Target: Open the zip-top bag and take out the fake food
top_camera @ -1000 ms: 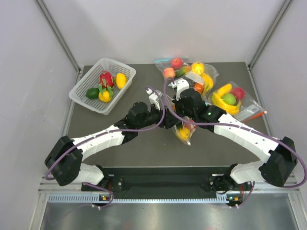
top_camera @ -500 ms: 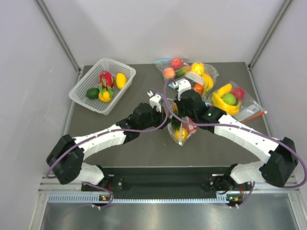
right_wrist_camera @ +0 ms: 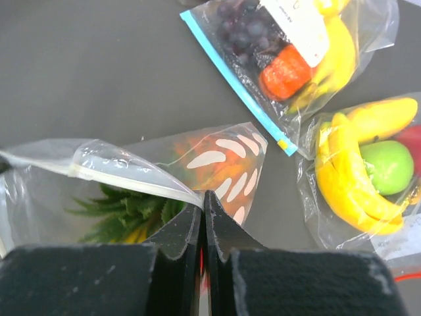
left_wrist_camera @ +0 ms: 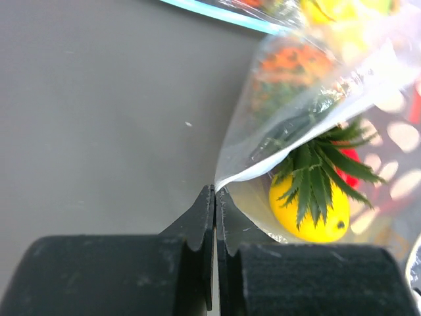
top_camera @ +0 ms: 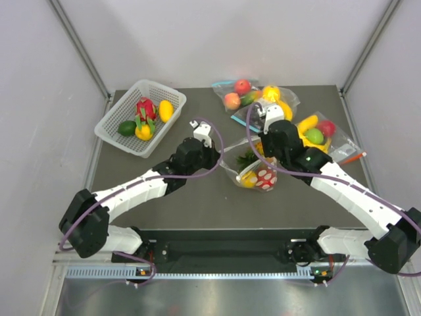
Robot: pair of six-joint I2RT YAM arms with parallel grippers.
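Your left gripper [left_wrist_camera: 215,191] is clamped on one lip of the dotted zip-top bag [left_wrist_camera: 296,118], and your right gripper [right_wrist_camera: 203,197] pinches the opposite lip. Both arms reach diagonally inward to the middle of the table [top_camera: 197,197], where the bag's mouth is stretched apart between them. Inside lies a yellow pineapple [left_wrist_camera: 309,207], its green crown toward the opening. A blue-strip bag [right_wrist_camera: 276,59] lies just beyond the right gripper, with a bag of bananas and a green apple [right_wrist_camera: 368,171] beside it. The white basket [top_camera: 115,135] sits well apart at the far left. Red and orange shapes deeper in the dotted bag are too blurred to name.
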